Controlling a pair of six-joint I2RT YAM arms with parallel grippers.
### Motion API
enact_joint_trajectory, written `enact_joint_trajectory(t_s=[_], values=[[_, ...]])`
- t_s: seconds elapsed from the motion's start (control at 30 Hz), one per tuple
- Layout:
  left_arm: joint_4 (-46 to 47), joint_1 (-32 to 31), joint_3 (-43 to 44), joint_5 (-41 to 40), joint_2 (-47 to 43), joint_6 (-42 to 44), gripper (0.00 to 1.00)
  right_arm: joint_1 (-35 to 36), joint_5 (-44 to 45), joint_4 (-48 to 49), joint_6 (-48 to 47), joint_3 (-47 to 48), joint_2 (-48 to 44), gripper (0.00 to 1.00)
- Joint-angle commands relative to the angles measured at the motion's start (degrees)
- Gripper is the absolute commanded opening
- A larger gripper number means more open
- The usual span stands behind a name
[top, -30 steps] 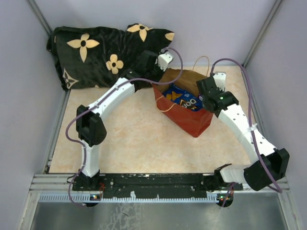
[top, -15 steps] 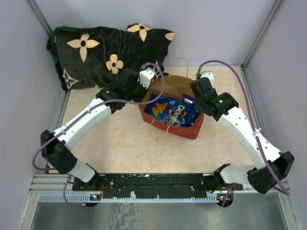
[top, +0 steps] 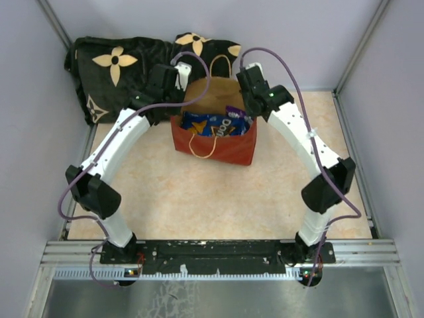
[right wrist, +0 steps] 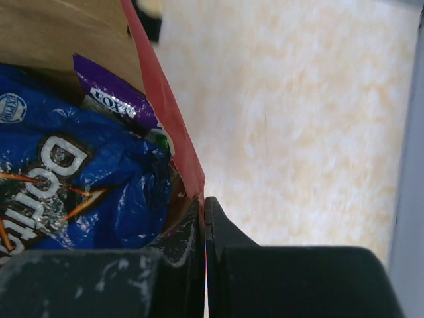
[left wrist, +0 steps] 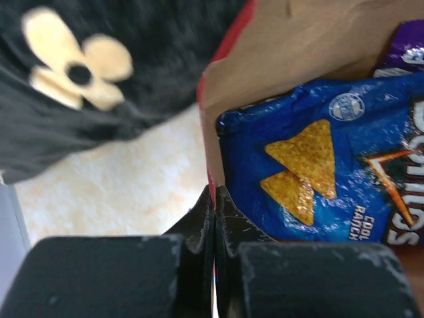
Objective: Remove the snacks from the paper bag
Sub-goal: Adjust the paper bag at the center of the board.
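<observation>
Presently, table (top: 165,192): tan top; the work sits on its far half.
Pillow (top: 126,66): black, flowered, just behind the bag's left corner; not part of the job.
Paper bag (top: 218,147): red, brown inside, mouth facing up and stretched left to right between the two claws; one cord handle (top: 202,147) hangs down the near face.
Doritos bag (top: 211,123): blue, inside the mouth, printed face up, long axis left to right, one end near each claw.
Purple pouch (top: 236,112): at the right end of the mouth, against the chips; nearer the right arm.
Other snacks: possibly underneath; hidden.
Left gripper (left wrist: 213,202): pressed together on the edge of the bag's left wall.
Right gripper (right wrist: 203,207): pressed together on the red right wall.
Judgement: the contents lie inward of both claws; one must release the rim to reach in, and the right sits closer to the pouch.
</observation>
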Motion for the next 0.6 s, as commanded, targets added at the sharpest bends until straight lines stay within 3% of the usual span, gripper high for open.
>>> enact_joint_trajectory(t_s=[0.0,0.03,0.1,0.17,0.2,0.27,0.3,0.33,0.37,0.43,0.57], values=[[10.09,0.03,9.31,-4.24,-1.4,1.71,0.0,-1.39,3.39,5.18,-5.35,18.58,3.54,0.0],[11.78,-0.24,6.06,-5.35,-2.8,0.97,0.0,-1.2,3.23,4.93,-4.64,17.89,2.82,0.0],[19.96,-1.04,-9.03,-6.41,-12.81,-1.49,0.0,0.2,3.89,11.39,-3.26,6.5,-5.17,0.0],[32.39,-3.12,-30.51,-5.3,-24.33,-4.73,0.0,3.11,5.09,23.05,-1.3,-19.83,-16.94,0.0],[39.07,-4.48,-41.3,-5.1,-29.81,-7.37,0.07,4.65,4.54,28.33,1.04,-30.69,-22.78,0.1],[44.23,-8.79,-58.22,-6.31,-38.81,-16.25,0.55,7.26,0.76,37.7,6.44,-51.56,-33.66,0.63],[43.74,-10.66,-64.68,-7.76,-42.11,-21.67,0.7,7.94,-0.46,40.56,9.89,-59.55,-38.86,0.87],[41.34,-12.28,-69.18,-10.36,-45.38,-26.83,0.9,8.25,-1.29,42.32,12.76,-66.02,-43.48,0.98],[37.95,-13.5,-72.23,-11.36,-48.37,-31.47,0.99,8.36,-2.37,42.95,14.87,-70.28,-47.98,0.99],[35.07,-14.6,-76.29,-10.41,-53.44,-36.32,1.0,8.45,-3.33,41.87,16.6,-74.64,-56.31,0.99],[34.68,-15.09,-74.25,-11.2,-58.08,-33.9,1.0,8.55,-3.24,43.78,13.06,-74.52,-68.64,0.99]])
